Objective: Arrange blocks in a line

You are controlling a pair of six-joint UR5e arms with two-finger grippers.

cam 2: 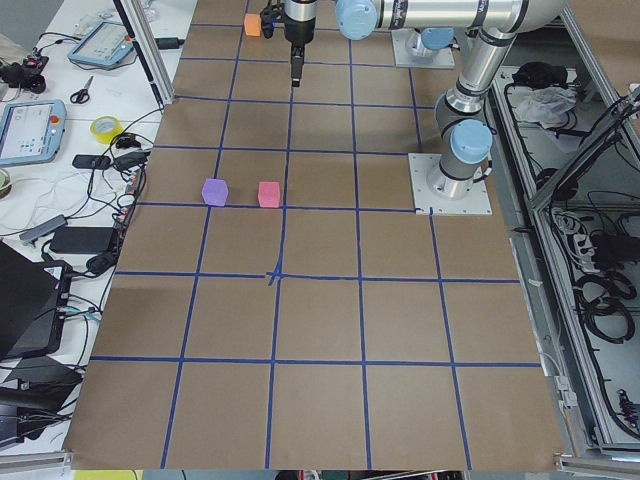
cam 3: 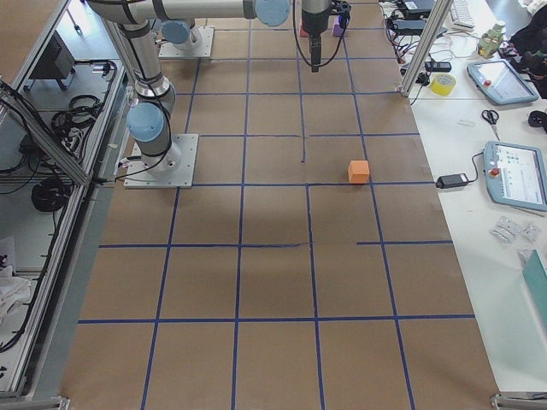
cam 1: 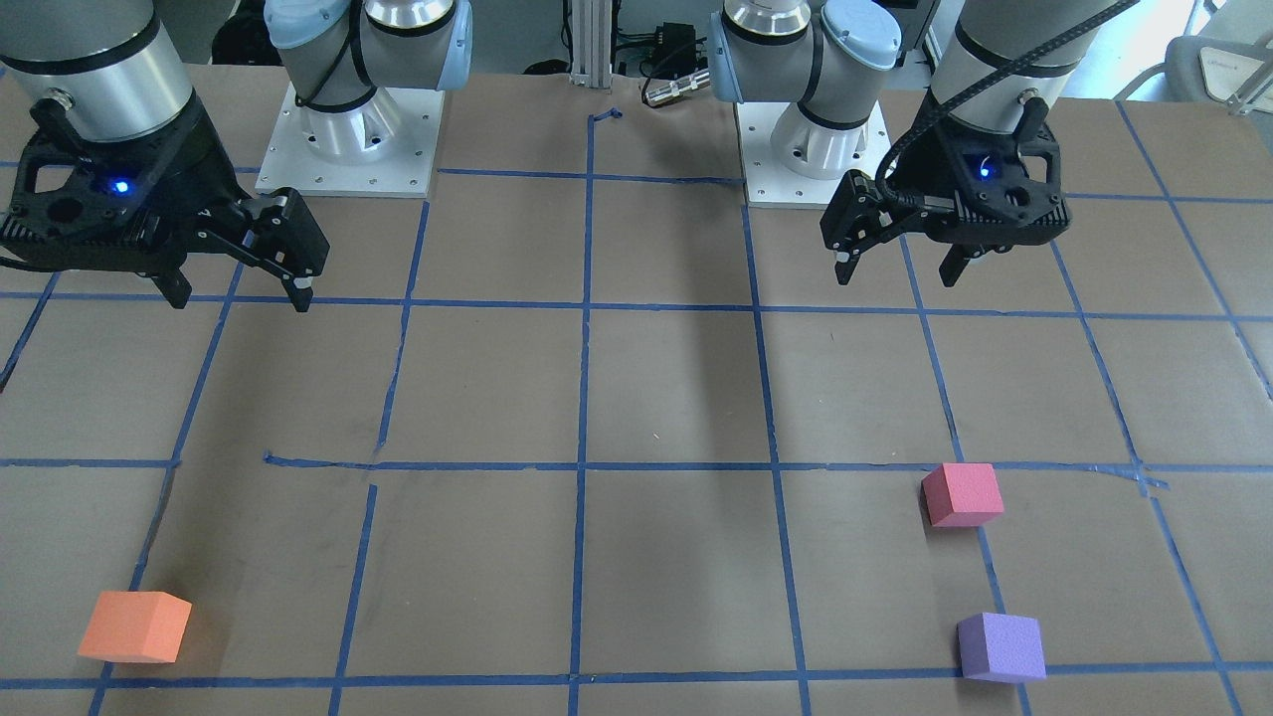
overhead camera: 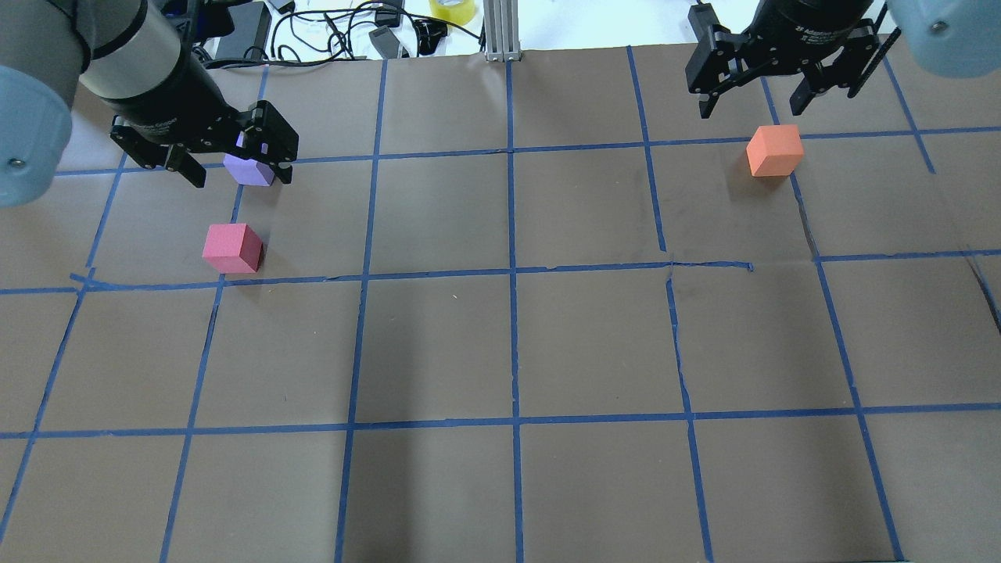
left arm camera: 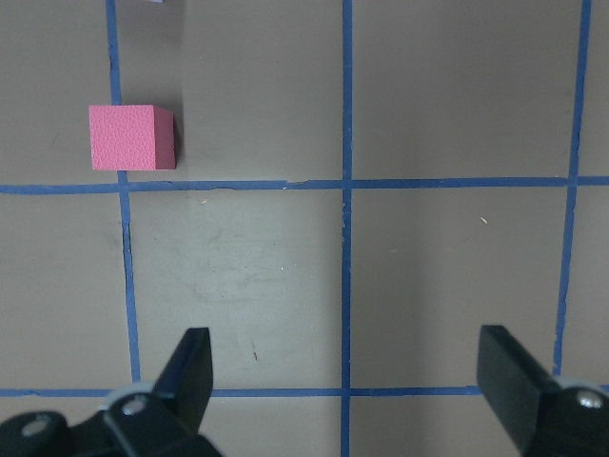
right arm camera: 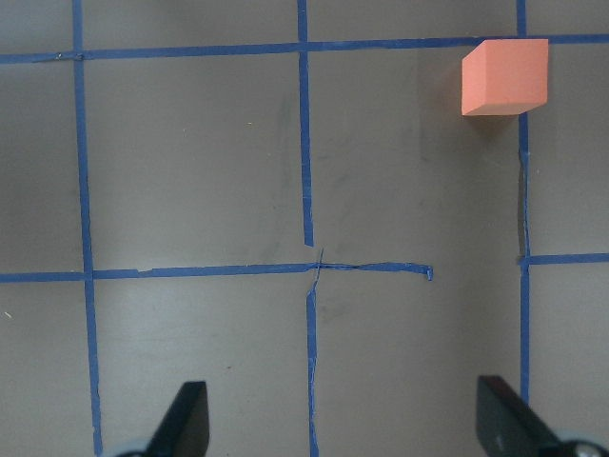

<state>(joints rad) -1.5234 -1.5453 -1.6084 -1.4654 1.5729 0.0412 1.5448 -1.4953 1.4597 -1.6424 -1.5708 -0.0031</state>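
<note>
Brown paper covers the desk [overhead camera: 438, 352], ruled into squares by blue tape [overhead camera: 511, 219], with cables and gear along its far edge. Both arms hang above it, and neither carries anything.

The left hand [cam 1: 897, 273] has its fingers spread wide and empty. So does the right hand [cam 1: 239, 293].

The pinkish-red block [cam 1: 962, 494] and the purple block [cam 1: 1001, 647] sit near each other on the robot's left side. Both are further out from the base than the left hand, the purple one furthest. From the left wrist camera the pinkish-red block lies ahead of the fingers and off to the view's left.

The orange block [cam 1: 134, 626] sits alone, well apart on the robot's right, out ahead of the right hand, which is the nearer one to it. I'd guess this block has to cross the desk to join the other two.

All three blocks are small, matte, foam-looking cubes with crisp edges. They have no long axis, so any pair of opposite faces should do for gripping, and they'll likely give a little under the fingers.
</note>
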